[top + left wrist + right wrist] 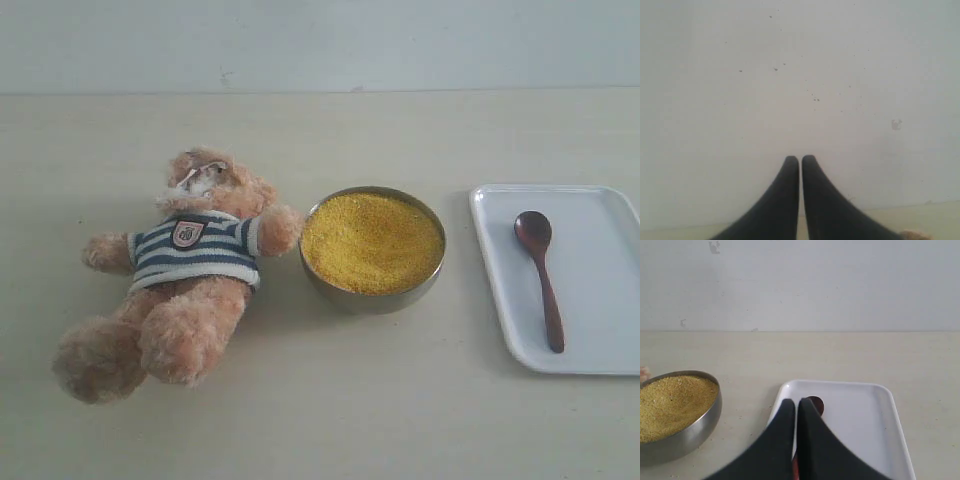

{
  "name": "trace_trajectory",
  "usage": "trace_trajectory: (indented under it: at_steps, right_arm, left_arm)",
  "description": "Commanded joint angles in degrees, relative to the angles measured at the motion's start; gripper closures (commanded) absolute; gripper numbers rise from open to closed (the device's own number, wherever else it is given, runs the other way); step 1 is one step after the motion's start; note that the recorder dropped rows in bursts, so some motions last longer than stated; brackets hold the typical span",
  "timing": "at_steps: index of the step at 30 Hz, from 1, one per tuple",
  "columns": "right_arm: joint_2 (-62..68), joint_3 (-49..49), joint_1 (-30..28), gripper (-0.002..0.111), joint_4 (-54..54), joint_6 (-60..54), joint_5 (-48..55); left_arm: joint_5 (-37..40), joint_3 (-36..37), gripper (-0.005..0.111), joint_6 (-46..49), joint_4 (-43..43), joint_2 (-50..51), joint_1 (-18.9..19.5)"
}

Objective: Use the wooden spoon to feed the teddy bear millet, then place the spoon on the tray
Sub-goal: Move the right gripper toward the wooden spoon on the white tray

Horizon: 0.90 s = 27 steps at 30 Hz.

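Wooden spoon [540,275]: flat on the tray [600,340], right of the millet [372,240]; round end far, handle running toward the near worktop [320,420] edge. Right claw [796,402]: closed, empty, poised over the handle and in line with it; the nearer arm. Left claw [800,159]: closed, empty, facing a wall.

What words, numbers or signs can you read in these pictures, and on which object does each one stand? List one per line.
Crest badge on the teddy bear: it bears a small mark, too small and blurred to read.
Steel bowl: no writing shows.
Tray: no writing shows.
Wooden spoon: no writing shows.
Nothing legible appears in either wrist view.
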Motion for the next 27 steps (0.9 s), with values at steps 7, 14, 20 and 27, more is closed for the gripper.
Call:
trace_trajectory:
  at_steps: [7,14,20,27]
  right_arm:
    - [-0.31,-0.07,-0.2,0.107,-0.26,-0.08,-0.33]
    - [-0.31,-0.07,-0.2,0.107,-0.26,-0.08,-0.33]
    - [-0.31,-0.07,-0.2,0.107,2.45,0.88,-10.15]
    - [-0.31,-0.07,-0.09,0.107,14.82,21.87,-19.11]
  left_arm:
    - [-0.73,-0.22,0.103,-0.2,-0.25,-0.11,-0.38]
    - [-0.73,-0.22,0.103,-0.2,-0.25,-0.11,-0.38]
    - [-0.73,-0.22,0.103,-0.2,-0.25,-0.11,-0.38]
    - [-0.73,-0.22,0.103,-0.2,-0.25,-0.11,-0.38]
